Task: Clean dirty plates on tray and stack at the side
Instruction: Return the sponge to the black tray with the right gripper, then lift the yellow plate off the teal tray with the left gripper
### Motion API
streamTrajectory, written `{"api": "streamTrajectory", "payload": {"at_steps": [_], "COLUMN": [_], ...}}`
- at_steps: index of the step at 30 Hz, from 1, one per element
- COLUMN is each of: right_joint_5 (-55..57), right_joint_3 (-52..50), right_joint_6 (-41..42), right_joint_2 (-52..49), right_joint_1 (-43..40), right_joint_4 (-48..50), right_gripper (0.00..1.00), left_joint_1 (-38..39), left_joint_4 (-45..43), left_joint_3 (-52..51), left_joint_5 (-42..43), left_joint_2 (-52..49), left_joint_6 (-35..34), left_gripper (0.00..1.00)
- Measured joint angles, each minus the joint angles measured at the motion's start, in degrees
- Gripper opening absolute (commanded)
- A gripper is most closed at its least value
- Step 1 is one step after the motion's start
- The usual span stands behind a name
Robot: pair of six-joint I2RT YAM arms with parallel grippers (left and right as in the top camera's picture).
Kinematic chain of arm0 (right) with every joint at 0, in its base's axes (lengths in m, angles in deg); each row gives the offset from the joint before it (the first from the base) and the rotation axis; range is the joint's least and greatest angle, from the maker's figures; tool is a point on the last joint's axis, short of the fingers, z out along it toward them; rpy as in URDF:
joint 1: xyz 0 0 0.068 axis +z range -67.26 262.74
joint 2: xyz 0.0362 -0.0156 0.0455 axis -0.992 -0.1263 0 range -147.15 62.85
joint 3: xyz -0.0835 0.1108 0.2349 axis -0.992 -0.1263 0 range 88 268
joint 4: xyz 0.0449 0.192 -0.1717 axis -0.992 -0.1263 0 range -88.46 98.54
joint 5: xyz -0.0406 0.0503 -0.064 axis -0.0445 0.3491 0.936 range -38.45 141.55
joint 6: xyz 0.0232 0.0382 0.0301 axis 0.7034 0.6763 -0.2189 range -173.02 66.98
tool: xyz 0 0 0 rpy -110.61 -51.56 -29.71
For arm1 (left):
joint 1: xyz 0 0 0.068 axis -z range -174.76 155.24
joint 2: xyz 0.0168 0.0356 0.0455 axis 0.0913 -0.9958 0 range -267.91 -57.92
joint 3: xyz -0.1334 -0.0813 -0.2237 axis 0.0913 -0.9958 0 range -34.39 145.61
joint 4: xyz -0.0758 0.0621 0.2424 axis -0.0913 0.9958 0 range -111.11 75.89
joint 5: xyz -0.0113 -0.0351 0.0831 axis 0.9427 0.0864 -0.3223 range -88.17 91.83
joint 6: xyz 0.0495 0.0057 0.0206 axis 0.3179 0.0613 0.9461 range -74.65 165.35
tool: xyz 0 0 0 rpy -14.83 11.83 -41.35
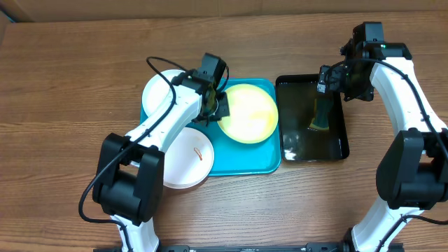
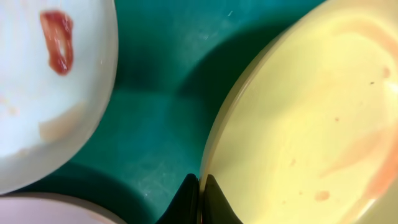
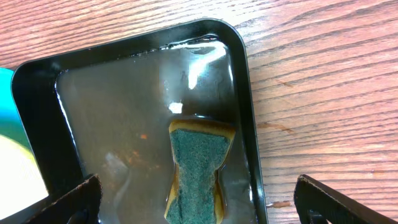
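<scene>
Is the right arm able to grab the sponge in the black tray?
Probably yes. Its open fingers hang right above the sponge, one on each side, and nothing covers it in the wet black tray.

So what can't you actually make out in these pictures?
- Back white plate, overhead: the left arm covers part of it.
- Lime-rimmed plate, left wrist: cut off by the right and bottom edges.
- Sponge, right wrist: its near end runs off the bottom edge.
- Left gripper, overhead: its fingertips are hidden under its own body.
</scene>
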State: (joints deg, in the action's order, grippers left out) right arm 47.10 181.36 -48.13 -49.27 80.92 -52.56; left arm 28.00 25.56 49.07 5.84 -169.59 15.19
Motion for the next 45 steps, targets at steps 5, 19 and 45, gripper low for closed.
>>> {"api": "streamTrajectory", "payload": {"at_steps": [5,19,45], "right_joint_5": [0.02,0.00,-1.07], "right_joint_3": [0.00,0.00,0.00], "right_joint_6": [0.00,0.00,6.21], "right_joint_2": [0.00,0.00,0.00], "right_joint_1": [0.00,0.00,-12.09], "right_joint_4": [0.02,0.00,3.56], "right_gripper": [1.00,1.00,1.00], "left_joint_1": [-0.15,0.50,8.33], "left_joint_4": [4.26,9.84,4.33], "left_joint_3": [3.28,10.84,14.05], "left_joint_5": [0.04,0.85,-3.26], "left_joint_2": [0.00,0.00,0.00], "left_joint_6": [0.57,1.86,1.79], "left_gripper": [0.04,0.04,0.04]}}
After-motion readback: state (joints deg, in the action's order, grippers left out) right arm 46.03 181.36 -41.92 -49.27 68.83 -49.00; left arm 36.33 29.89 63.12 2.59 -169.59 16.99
